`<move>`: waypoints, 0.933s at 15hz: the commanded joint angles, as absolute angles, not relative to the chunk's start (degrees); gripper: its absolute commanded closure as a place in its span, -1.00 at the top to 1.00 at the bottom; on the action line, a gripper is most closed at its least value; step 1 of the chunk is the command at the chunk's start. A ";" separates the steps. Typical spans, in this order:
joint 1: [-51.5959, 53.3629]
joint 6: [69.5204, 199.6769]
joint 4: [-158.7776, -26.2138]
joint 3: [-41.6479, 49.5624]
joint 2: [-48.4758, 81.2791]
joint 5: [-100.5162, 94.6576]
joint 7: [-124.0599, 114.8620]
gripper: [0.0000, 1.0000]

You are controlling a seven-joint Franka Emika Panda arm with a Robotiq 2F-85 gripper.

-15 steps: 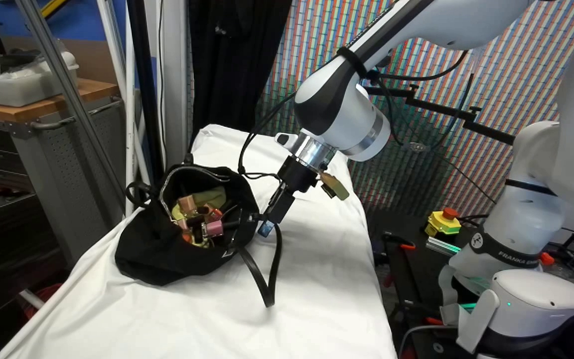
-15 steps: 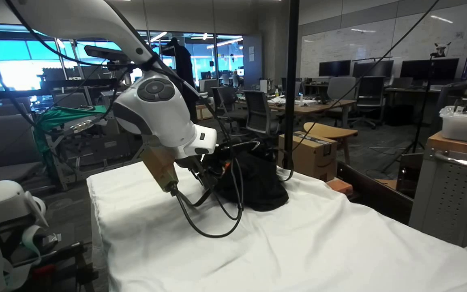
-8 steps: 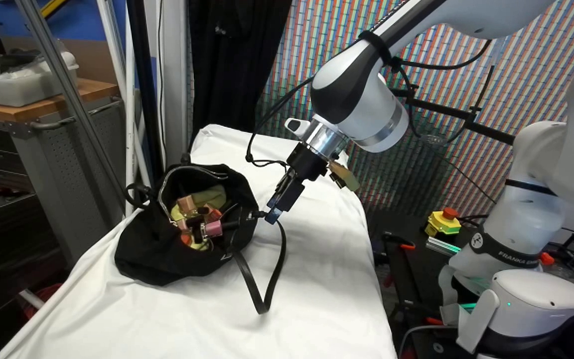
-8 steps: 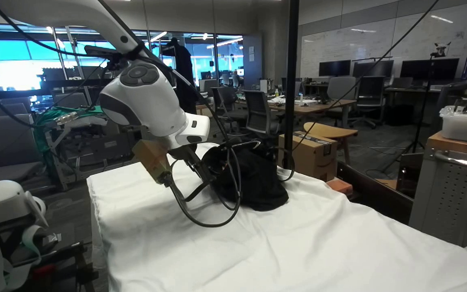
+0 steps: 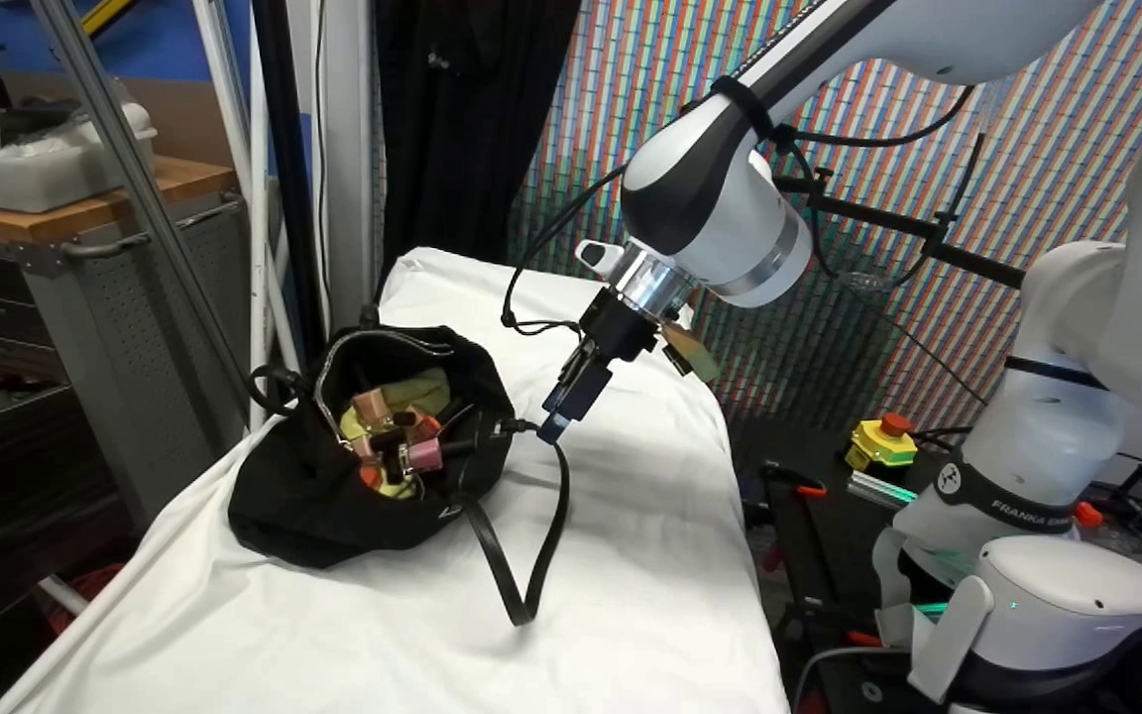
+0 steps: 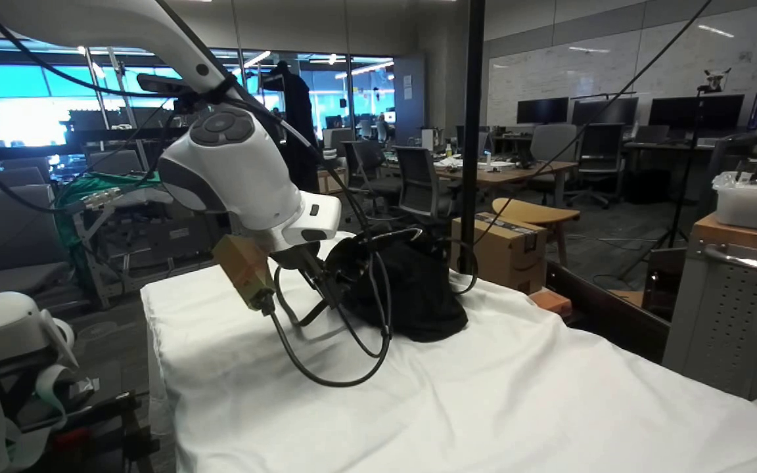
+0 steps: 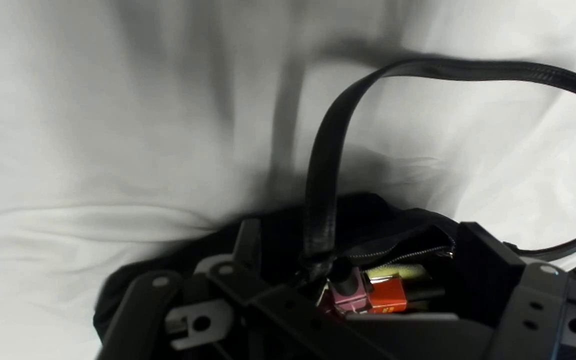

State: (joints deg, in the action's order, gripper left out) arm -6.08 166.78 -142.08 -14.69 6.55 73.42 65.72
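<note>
A black bag (image 5: 323, 516) is resting on a white-draped surface (image 5: 650, 615), its zippered mouth gaping. Inside it, a pink bottle (image 7: 352, 298), black-capped like nail polish, is lying just beside an orange bottle (image 7: 388, 295), and yellow-green cloth (image 5: 424, 389) is showing among the contents. A black strap (image 7: 324, 160) is looping out from the bag's rim, over the surface. The gripper (image 7: 363, 242) is hanging at a slant just beside the rim, near where that strap is joining it; its jaws are standing wide apart. In the wrist view the strap is showing between the two fingers; whether either one is touching it, I cannot tell. In an exterior view, a yellow emergency-stop box (image 5: 880, 446) and a white VR headset (image 5: 1077, 585) are sitting well apart from the bag. In an exterior view, a cardboard box (image 6: 503, 259) is standing beyond the surface, partly hidden by a black pole (image 6: 473, 131).
</note>
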 commanded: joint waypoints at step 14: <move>-8.78 155.77 -129.53 -12.63 20.50 69.78 76.54 0.48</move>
State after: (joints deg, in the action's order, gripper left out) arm -8.60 158.26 -131.35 -13.09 19.22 72.82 76.42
